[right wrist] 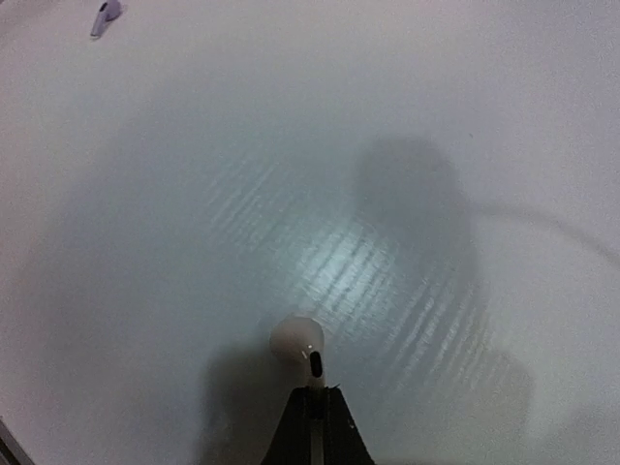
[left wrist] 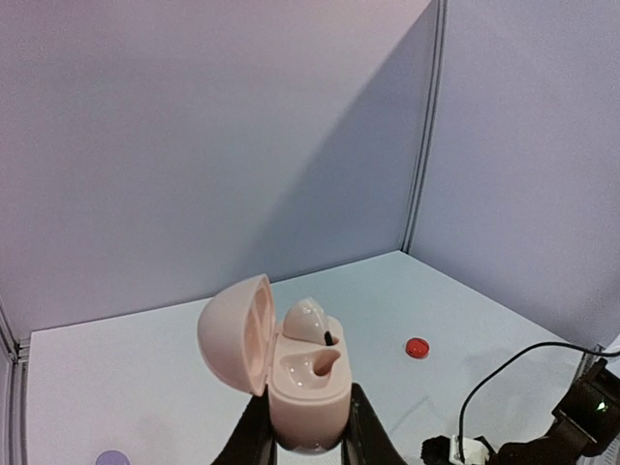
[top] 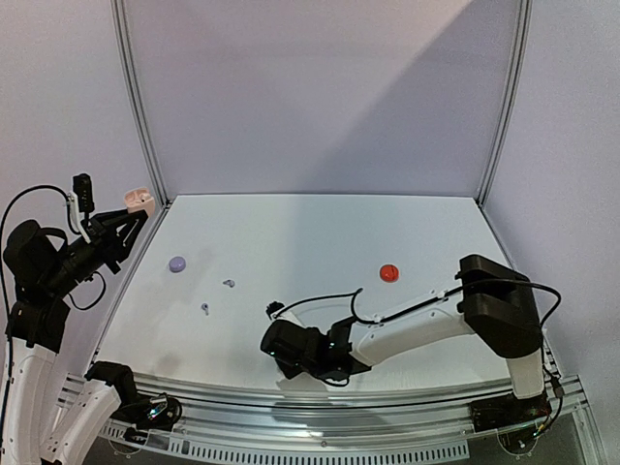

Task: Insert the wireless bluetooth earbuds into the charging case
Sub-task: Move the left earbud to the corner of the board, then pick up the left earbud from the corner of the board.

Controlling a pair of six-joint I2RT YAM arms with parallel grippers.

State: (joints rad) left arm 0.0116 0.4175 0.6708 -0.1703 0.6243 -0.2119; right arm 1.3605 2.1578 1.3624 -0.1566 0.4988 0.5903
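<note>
White table (top: 320,232) and pale walls are filling every view, with grey metal posts (top: 136,97) running up the back corners.

At the table's left edge the left gripper (left wrist: 305,426) is holding a pinkish-white charging case (left wrist: 302,387) up off the surface, jaws clamped on its lower body. The lid is standing open to the left. One white earbud (left wrist: 308,320) is sitting in the far socket, while the near socket is showing bare.

The right arm is stretching low across the near part of the table. The right gripper (right wrist: 315,402) is pinching a second white earbud (right wrist: 298,341) by its stem, jaws closed on it, its bulb pointing away just above the table.

Two lilac earbuds (top: 229,283) (top: 204,309) are lying loose on the table between the raised case and the right gripper. A lilac round case (top: 177,263) is resting near them, towards the left. A red round case (top: 388,273) is sitting well apart on the right. A black cable (top: 320,298) is looping over the surface beside the right arm.
</note>
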